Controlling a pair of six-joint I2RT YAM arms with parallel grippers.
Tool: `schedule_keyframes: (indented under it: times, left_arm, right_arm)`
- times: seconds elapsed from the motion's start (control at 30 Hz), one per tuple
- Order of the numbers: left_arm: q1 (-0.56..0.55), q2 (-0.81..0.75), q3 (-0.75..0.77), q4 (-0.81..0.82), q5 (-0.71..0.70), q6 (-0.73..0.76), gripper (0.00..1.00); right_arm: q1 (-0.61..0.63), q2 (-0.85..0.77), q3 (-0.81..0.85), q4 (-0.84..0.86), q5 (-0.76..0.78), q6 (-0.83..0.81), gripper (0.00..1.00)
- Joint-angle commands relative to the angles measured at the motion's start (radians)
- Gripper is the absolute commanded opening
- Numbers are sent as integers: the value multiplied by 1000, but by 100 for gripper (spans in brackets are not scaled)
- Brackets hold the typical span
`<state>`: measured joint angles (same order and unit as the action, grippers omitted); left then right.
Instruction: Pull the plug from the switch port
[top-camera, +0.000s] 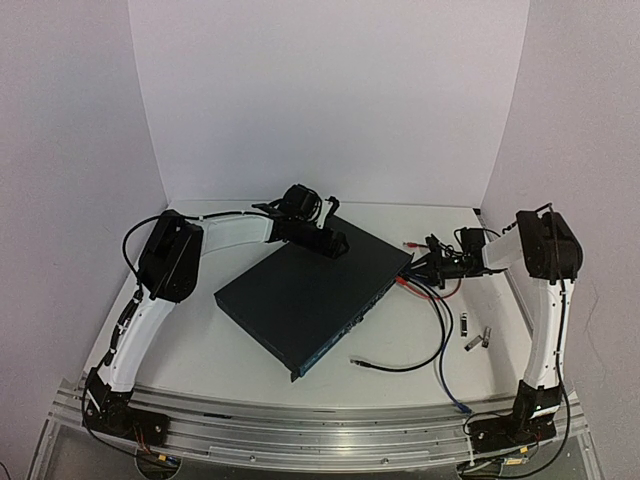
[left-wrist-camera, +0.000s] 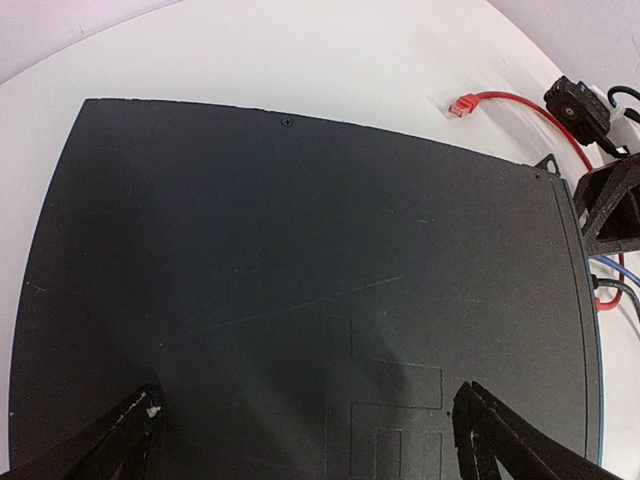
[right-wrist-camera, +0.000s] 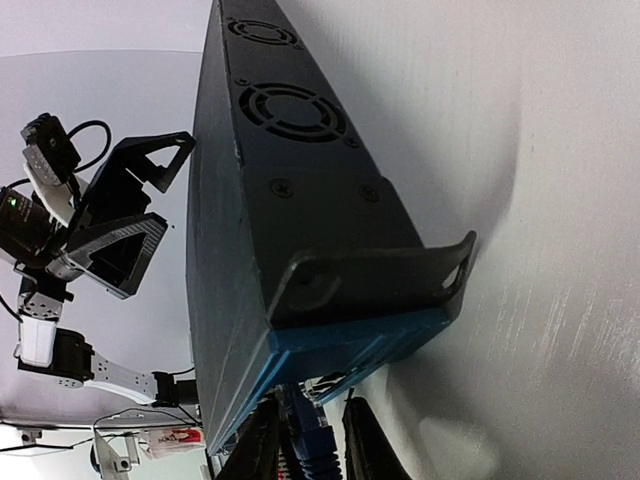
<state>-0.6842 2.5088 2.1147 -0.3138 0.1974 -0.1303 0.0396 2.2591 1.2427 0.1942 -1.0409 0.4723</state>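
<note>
The switch (top-camera: 300, 295), a flat dark navy box, lies askew mid-table with its socket face toward the right front. It also shows in the left wrist view (left-wrist-camera: 300, 250) and the right wrist view (right-wrist-camera: 230, 250). A blue plug (right-wrist-camera: 312, 440) sits in a socket at the end of the blue-edged face. My right gripper (right-wrist-camera: 312, 452) is at that end (top-camera: 415, 268), its fingers close on either side of the plug, a thin gap showing on the right side. My left gripper (left-wrist-camera: 310, 440) is wide open over the switch's top near its back edge (top-camera: 330, 243).
A red cable with a loose red plug (left-wrist-camera: 460, 105) lies behind the switch. Blue (top-camera: 445, 380) and black (top-camera: 400, 368) cables trail toward the front right. Small metal pieces (top-camera: 468, 340) lie on the table at the right. White walls close in behind and at the sides.
</note>
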Motion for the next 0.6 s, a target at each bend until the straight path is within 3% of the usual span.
schedule_keyframes:
  times: [0.0,0.3,0.57]
  left_arm:
    - [3,95,-24,-169,4,-31,100]
    - [3,99,-28,-162,7,-37,99]
    - [7,114,-20,-179,-11,-56,99]
  right_arm:
    - [23,27,14,1,-17,18,18]
    - [23,19,31,0,2,85,0]
    - [3,15,-29,-4,5,92,0]
